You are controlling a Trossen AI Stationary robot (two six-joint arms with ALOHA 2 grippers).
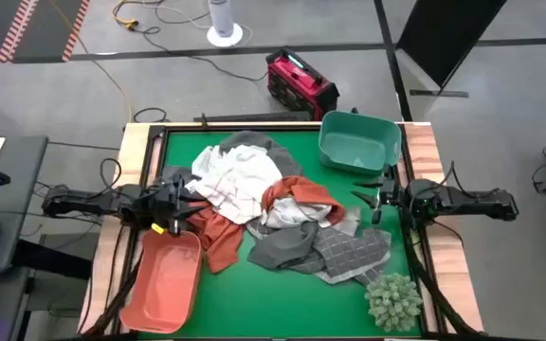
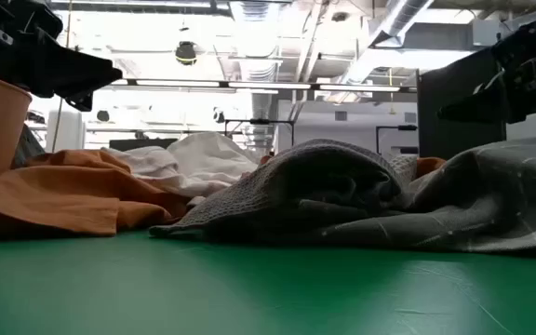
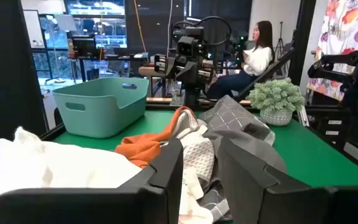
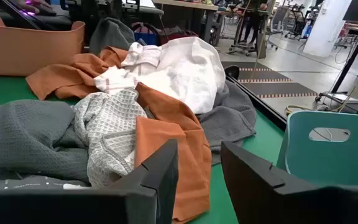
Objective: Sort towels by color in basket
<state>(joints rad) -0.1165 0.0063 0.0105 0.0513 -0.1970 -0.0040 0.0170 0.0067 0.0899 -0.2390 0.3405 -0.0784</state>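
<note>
Towels [image 1: 273, 213] lie in one tangled heap across the middle of the green table [image 1: 282, 303], none of them in a basket. A white towel [image 1: 240, 180] sits at the far left of the heap, with a white checked towel [image 4: 114, 134] bunched beside it. A rust-orange towel [image 1: 221, 237] trails from the heap toward the orange basket [image 1: 164, 284], which stands at the near left corner of the table. A plain grey towel [image 1: 287, 248] and a grey checked towel [image 1: 354, 254] spread out on the near right side of the heap. The teal basket [image 1: 358, 142] stands at the far right corner, and a spiky green plant ball [image 1: 393, 301] rests at the near right corner. The left gripper [image 1: 180, 204] hangs at the left edge of the heap, over the white and orange cloth, its fingers apart and holding nothing. The right gripper [image 1: 373, 197] hangs at the right edge of the table near the teal basket, fingers parted and empty. A seated person [image 3: 253, 59] shows in the room beyond the table.
</note>
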